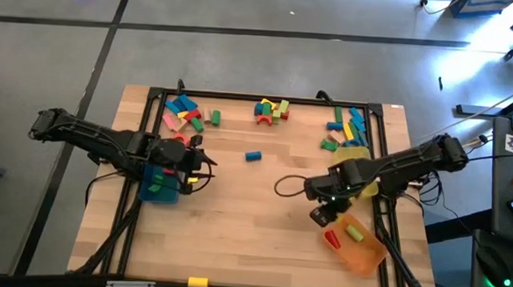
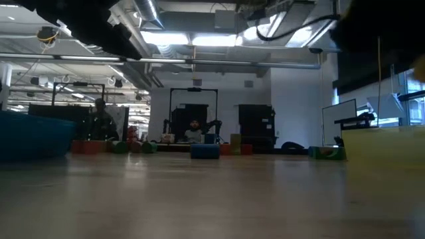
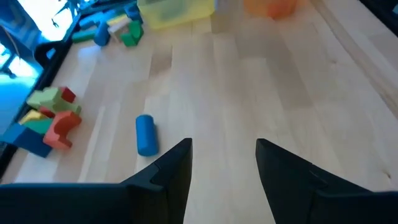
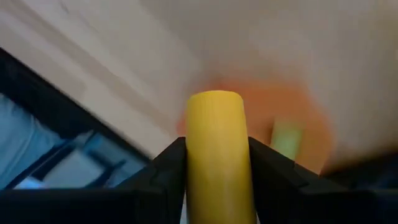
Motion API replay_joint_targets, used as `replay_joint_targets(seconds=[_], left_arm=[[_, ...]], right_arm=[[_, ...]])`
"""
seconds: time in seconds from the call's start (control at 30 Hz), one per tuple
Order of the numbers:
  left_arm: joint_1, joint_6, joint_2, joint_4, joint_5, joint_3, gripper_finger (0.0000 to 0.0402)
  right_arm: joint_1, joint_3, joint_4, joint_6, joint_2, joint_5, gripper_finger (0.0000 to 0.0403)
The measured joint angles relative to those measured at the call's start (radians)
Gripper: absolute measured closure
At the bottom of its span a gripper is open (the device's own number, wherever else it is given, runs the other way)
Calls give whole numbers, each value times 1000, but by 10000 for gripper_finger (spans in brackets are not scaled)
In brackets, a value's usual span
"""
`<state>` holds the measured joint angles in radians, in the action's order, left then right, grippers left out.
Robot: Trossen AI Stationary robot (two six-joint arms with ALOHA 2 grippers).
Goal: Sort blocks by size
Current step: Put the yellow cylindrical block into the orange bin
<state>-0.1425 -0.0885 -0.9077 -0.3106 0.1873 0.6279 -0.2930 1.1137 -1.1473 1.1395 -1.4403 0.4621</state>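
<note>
- The right gripper point(image 4: 216, 180) is clamped on a yellow block point(image 4: 216, 149) — a rounded bar held between both fingers. In the overhead view this gripper point(image 1: 321, 215) hangs just beside the orange tray point(image 1: 362, 248) at the near right of the table point(image 1: 251, 249).
- That tray holds a red block point(image 1: 331, 240) and a yellow-green block point(image 1: 355, 230).
- The left gripper point(image 3: 222, 165) stands with its fingers apart and nothing between them, over bare table just right of the teal tray point(image 1: 159, 185) on the left side.
- Mid-table, a blue cylinder point(image 1: 253, 156) lies alone on its side — well apart from both grippers.
- Farther back sits the yellow tray point(image 1: 354, 155), and along the far edge lie three clusters of mixed blocks: left point(image 1: 184, 113), centre point(image 1: 271, 109) and right point(image 1: 346, 126).
</note>
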Motion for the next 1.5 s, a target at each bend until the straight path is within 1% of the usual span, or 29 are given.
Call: replay_joint_targets(seconds=[0.1,0.17,0.27,0.37,0.5,0.67,0.77,0.9,1.07,1.27,1.33,1.5], left_arm=[[0,20,0,-28,0,0,240],[0,21,0,-40,0,0,240],[0,13,0,-48,0,0,240],[0,10,0,-48,0,0,240],[0,10,0,-46,0,0,240],[0,10,0,-32,0,0,240],[0,10,0,-20,0,0,240],[0,-4,0,-11,1,0,240],[0,-17,0,-11,0,0,240],[0,-17,0,-14,0,0,240],[0,-17,0,-14,0,0,240],[0,-16,0,-13,0,0,240]], right_arm=[[-34,0,-58,77,0,85,261],[-55,0,-83,112,-1,93,261],[-79,-11,-94,138,-4,83,261],[-104,-50,-92,162,-4,80,261],[-136,-111,-82,146,-4,80,261],[-141,-169,-64,133,-5,46,261],[-139,-196,-32,132,-5,43,259],[-139,-206,-2,131,-5,41,250],[-139,-206,32,131,-5,-2,233],[-139,-206,36,143,-5,-8,229],[-139,-206,36,143,-5,7,229],[-139,-169,8,147,-5,129,229]])
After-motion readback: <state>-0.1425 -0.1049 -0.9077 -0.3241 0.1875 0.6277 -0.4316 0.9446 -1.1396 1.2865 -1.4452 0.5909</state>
